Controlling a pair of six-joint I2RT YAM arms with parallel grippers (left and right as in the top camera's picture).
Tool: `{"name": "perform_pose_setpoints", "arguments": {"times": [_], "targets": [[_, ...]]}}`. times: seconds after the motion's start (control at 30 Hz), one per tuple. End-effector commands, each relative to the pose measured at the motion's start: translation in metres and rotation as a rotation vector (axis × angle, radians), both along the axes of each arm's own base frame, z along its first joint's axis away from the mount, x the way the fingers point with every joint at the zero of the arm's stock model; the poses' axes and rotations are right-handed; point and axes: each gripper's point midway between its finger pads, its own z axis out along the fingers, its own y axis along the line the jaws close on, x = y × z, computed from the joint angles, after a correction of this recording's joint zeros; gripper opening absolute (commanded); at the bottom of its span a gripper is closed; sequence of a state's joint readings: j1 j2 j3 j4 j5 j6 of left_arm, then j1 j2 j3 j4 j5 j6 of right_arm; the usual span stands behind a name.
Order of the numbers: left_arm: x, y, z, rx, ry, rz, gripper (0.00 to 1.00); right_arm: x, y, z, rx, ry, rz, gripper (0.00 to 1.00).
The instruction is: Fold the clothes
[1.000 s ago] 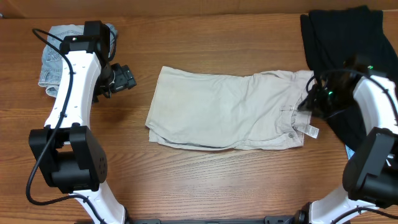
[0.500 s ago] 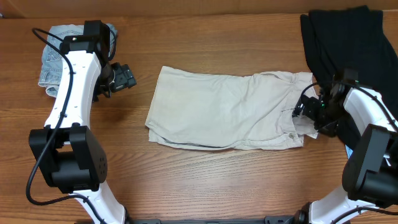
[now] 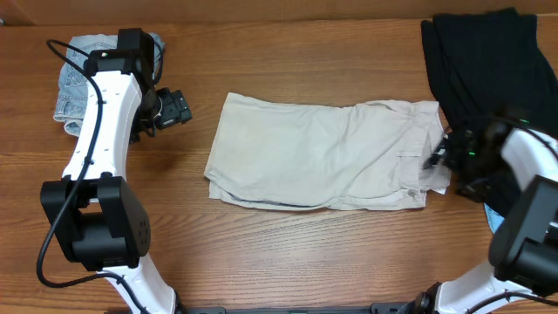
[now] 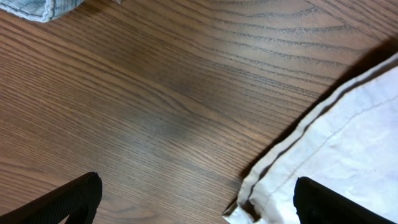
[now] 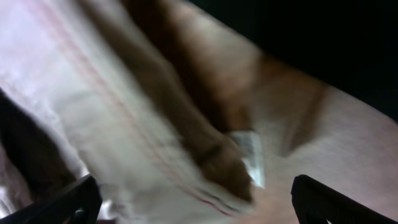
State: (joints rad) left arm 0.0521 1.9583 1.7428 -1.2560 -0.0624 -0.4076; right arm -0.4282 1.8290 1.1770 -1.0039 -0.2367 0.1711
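Folded cream-beige shorts [image 3: 314,153] lie flat mid-table, waistband to the right. Faded denim shorts [image 3: 74,78] are bunched at the far left, and a large black garment [image 3: 484,61] lies at the far right. My left gripper [image 3: 181,111] hovers open left of the beige shorts. In the left wrist view the left gripper [image 4: 202,208] straddles bare wood and the shorts' corner [image 4: 336,143]. My right gripper [image 3: 438,159] is at the waistband end, open. In the blurred right wrist view the right gripper [image 5: 199,208] is over the waistband [image 5: 143,143], holding nothing.
The wooden table [image 3: 288,253] runs to its front edge below the shorts. The black garment [image 5: 311,43] lies close behind the right gripper. A corner of the denim shorts [image 4: 43,6] shows at the top left of the left wrist view.
The right gripper has opened, let go of the beige shorts' waistband and drifted slightly right and toward the front. The left arm has not moved.
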Motion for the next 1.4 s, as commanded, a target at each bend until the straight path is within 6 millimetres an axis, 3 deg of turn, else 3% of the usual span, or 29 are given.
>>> {"name": "perform_pose_setpoints", "arguments": {"times": [0.0, 0.07, 0.23, 0.43, 0.8, 1.07, 1.27, 1.37], "targets": [[0.007, -0.005, 0.008, -0.007, -0.029, -0.038, 1.00, 0.021, -0.006, 0.028, 0.138, -0.169, -0.011, 1.00], [0.007, -0.005, 0.008, -0.007, -0.029, -0.039, 1.00, 0.027, 0.000, 0.038, 0.218, -0.247, 0.019, 1.00], [0.008, -0.010, 0.008, -0.006, -0.033, -0.052, 1.00, 0.031, 0.006, 0.036, 0.203, -0.263, 0.078, 1.00], [0.008, -0.012, 0.008, -0.005, -0.032, -0.060, 1.00, 0.031, 0.010, 0.013, 0.043, -0.181, 0.123, 1.00], [0.008, -0.012, 0.008, -0.001, -0.030, -0.079, 1.00, 0.046, 0.026, -0.007, -0.231, -0.086, 0.188, 1.00], [0.007, -0.012, 0.008, 0.001, -0.027, -0.091, 1.00, 0.047, 0.039, -0.023, -0.216, -0.054, 0.198, 1.00], [0.007, -0.012, 0.007, 0.000, -0.027, -0.092, 1.00, 0.033, 0.043, -0.053, -0.178, 0.055, 0.161, 1.00], [0.008, -0.012, 0.008, 0.001, -0.030, -0.092, 1.00, 0.030, 0.054, -0.062, -0.123, 0.073, 0.169, 1.00]]}}
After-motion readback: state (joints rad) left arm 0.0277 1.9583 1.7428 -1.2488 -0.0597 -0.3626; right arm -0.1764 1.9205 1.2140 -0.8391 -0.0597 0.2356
